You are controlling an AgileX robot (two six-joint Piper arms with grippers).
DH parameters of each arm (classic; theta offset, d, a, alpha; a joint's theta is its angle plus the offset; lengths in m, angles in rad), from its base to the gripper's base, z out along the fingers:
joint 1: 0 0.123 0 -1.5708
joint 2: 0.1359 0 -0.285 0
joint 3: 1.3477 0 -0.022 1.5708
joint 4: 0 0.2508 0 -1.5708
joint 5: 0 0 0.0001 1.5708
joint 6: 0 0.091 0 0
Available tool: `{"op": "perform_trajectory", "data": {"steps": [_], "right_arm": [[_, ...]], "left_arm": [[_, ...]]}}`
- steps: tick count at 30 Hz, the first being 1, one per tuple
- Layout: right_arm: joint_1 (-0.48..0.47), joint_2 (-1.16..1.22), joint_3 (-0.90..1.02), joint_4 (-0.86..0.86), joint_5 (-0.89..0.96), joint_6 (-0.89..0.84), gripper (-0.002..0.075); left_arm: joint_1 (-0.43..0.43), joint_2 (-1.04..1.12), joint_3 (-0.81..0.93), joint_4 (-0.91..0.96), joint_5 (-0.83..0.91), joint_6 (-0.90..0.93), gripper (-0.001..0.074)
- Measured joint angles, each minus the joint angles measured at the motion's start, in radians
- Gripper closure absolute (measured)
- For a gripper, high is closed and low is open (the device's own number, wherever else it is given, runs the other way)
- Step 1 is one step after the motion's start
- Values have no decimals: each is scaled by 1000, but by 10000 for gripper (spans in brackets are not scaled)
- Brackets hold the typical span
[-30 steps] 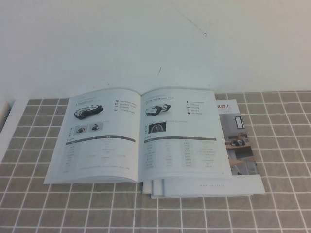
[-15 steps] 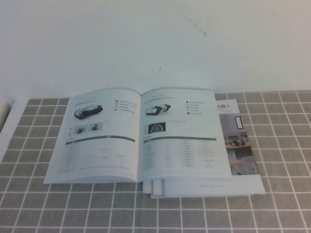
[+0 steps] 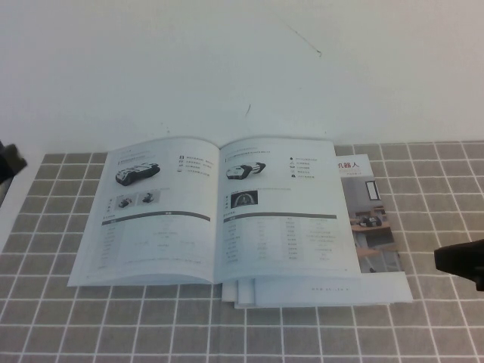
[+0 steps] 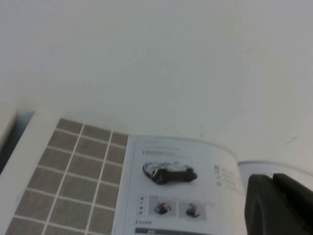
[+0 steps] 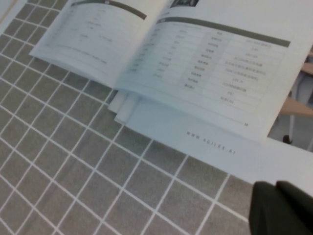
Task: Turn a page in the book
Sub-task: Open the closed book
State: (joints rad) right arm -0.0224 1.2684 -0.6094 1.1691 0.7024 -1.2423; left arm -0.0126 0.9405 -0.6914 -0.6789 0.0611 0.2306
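Observation:
The book (image 3: 215, 208) lies open and flat on the checked cloth in the middle of the high view. Its right-hand page (image 3: 283, 212) shows a black-and-white device and a dark arch photo; the left-hand leaf shows a wheeled vehicle. My left gripper (image 3: 9, 160) is at the far left edge, apart from the book, its fingers together and empty. It also shows in the left wrist view (image 4: 274, 205), with the book (image 4: 171, 186) beyond it. My right gripper (image 3: 461, 265) is at the right edge, right of the book, shut and empty. It also shows in the right wrist view (image 5: 281, 210), near the book's front corner (image 5: 195, 58).
A magazine with red characters and a room photo (image 3: 370, 219) lies under the book's right side. White sheets (image 3: 318, 290) stick out below the book's front edge. The grey checked cloth (image 3: 113, 325) covers the table; a white strip (image 3: 15, 212) borders it on the left.
Both grippers have come into the high view, the left at the left edge and the right at the right edge. The book has not moved.

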Motion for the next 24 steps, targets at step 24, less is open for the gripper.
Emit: {"op": "perform_trajectory", "data": {"steps": [24], "right_arm": [[59,425,-369,132,156,-186,729]], "left_arm": [[-143,669,-205,-53,136,227,738]]}}
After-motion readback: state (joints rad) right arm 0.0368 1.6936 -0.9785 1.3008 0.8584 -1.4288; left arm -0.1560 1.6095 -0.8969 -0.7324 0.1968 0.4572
